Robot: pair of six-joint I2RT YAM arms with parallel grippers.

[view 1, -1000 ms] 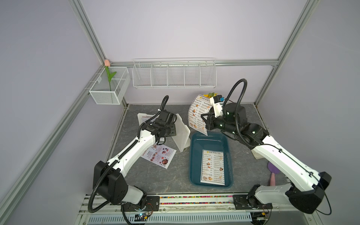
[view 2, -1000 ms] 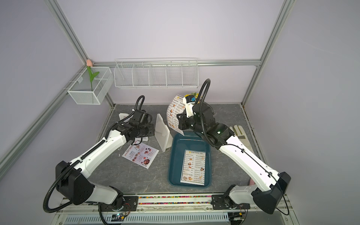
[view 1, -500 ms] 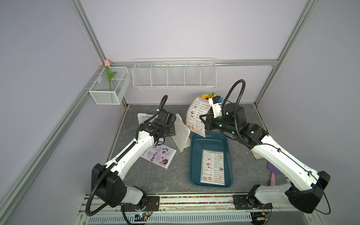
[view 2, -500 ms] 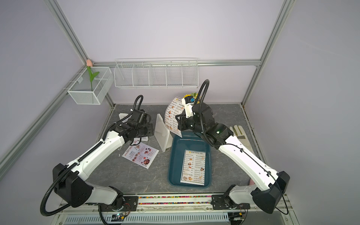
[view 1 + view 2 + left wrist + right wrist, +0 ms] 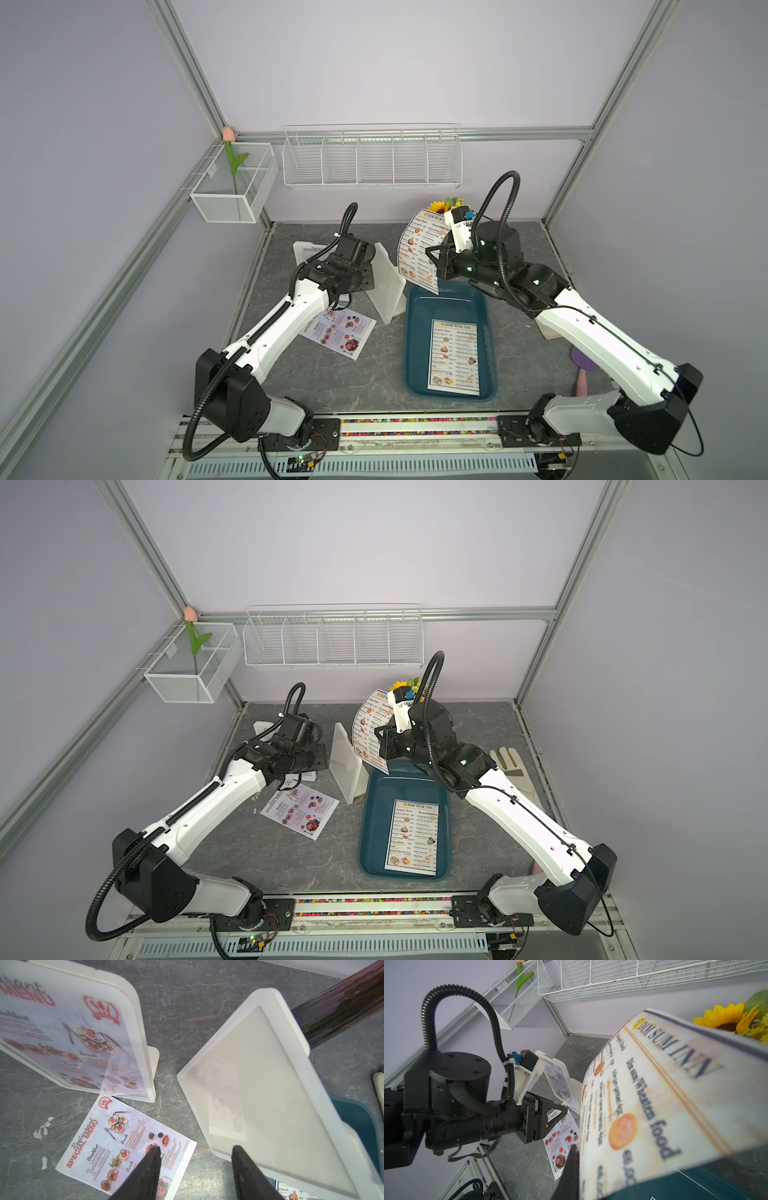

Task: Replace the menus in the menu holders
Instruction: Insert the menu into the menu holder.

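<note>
Menu (image 5: 419, 249) hangs pinched between right gripper (image 5: 434, 259) jaws

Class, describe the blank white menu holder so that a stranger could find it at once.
Start at the dark teal tray in the middle of the grey table. Standing upright beside its far left corner is a white tent-shaped menu holder. Unlike the other holder, which shows a pink menu, its face looks blank.

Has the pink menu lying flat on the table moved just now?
No. The pink menu lies exactly where it was beside the teal tray.
</note>
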